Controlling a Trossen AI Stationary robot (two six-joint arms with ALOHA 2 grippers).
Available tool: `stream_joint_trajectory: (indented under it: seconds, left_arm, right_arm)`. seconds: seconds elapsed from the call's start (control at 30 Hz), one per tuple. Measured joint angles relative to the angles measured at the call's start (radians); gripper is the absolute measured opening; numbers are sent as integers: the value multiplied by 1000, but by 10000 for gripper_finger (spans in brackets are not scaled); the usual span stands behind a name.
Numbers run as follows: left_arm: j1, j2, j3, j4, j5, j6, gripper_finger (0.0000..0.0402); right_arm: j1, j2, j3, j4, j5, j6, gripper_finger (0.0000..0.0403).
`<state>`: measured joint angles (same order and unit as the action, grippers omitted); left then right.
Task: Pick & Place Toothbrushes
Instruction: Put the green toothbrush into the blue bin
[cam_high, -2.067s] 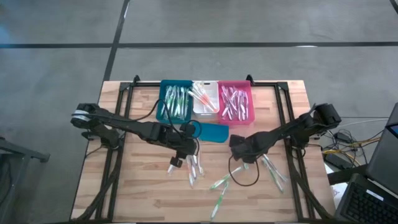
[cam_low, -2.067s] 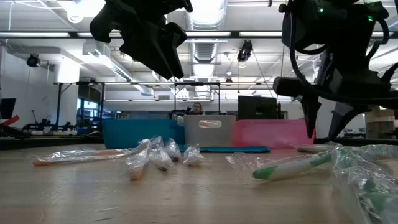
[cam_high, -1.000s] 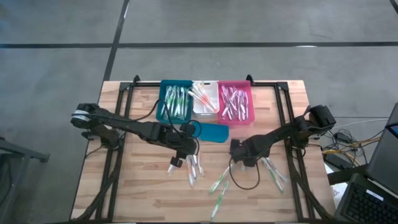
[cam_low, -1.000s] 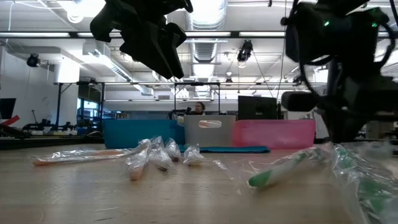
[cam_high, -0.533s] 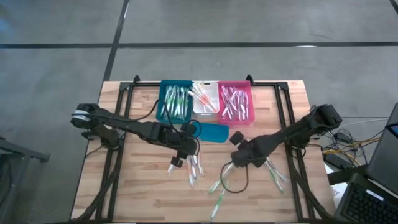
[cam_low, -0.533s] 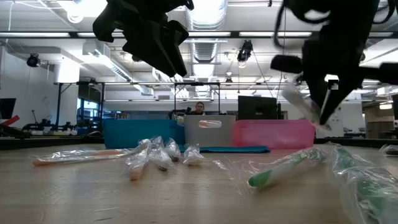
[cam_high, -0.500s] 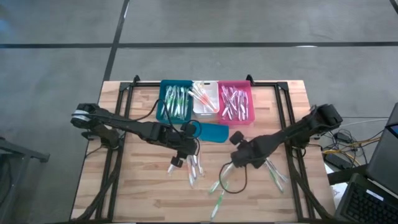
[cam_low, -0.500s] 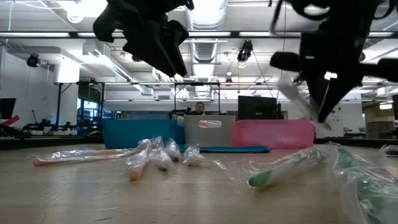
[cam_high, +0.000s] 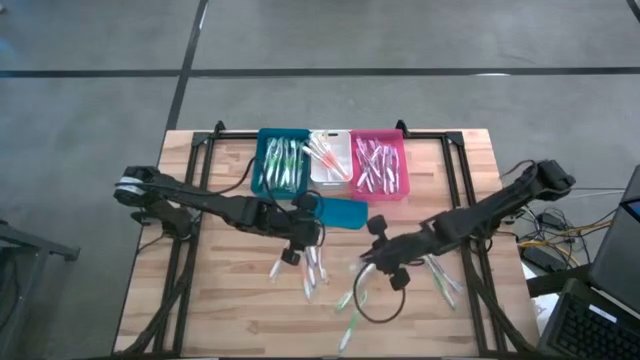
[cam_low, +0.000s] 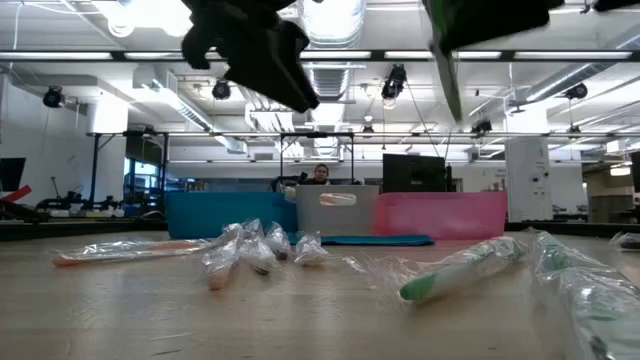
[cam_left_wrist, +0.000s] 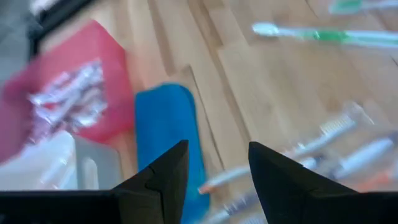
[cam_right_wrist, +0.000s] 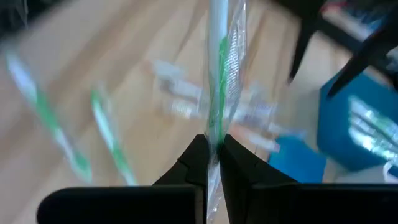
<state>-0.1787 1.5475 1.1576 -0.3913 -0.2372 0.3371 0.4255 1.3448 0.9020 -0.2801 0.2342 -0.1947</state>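
The right tool is clamped on a wrapped green toothbrush, lifted above the counter. Carry it high to the far teal bin, clear of the left tool, which hovers open.

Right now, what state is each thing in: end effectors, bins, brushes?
Right end effector: shut on a wrapped green toothbrush, lifted above the table.
Left end effector: open, empty, above the loose toothbrushes.
Teal bin: holds green brushes.
White bin: holds orange brushes.
Pink bin: holds pink brushes.
Flat teal piece: flat on the table.
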Motion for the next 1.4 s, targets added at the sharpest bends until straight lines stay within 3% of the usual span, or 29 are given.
stream_joint_trajectory:
  seconds: [0.3,0.5,0.77,1.4]
  left_arm:
    - [0,6,-45,288,-2,131,172]
    - [0,7,-162,650,32,196,172]
    - [-1,11,-228,981,97,157,172]
    - [0,78,-87,969,136,102,160]
  right_arm:
    - [2,-142,-158,360,1,-29,14]
    - [2,-176,-276,625,5,-143,14]
    - [-4,-176,-328,770,207,-280,14]
    - [-27,-176,-332,789,214,-306,14]
